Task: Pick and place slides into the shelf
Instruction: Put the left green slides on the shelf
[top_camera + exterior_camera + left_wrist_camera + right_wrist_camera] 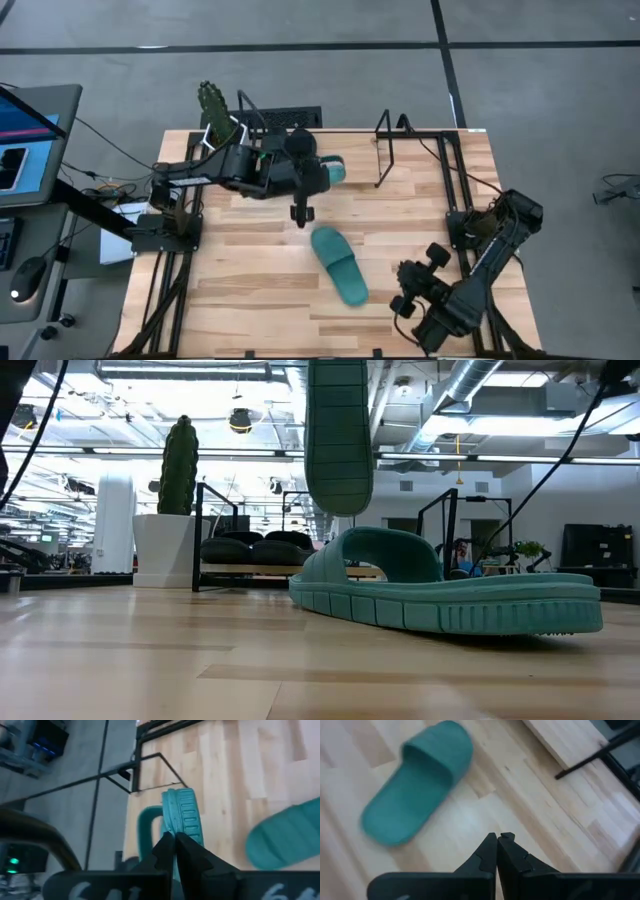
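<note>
I have the left gripper [174, 839] pinched on one teal slide [184, 815], hanging sole-vertical just short of the shelf [262, 118]; the other slide [339, 264] lies nearer the closed right gripper [498, 841].

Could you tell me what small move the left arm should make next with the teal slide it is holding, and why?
Probably carry it on toward the shelf and lower it there. The left gripper is shut on a teal slide that hangs above the table in the low view, short of the shelf, where two black slides already sit. The second teal slide lies on the table; the right gripper waits shut nearby.
</note>
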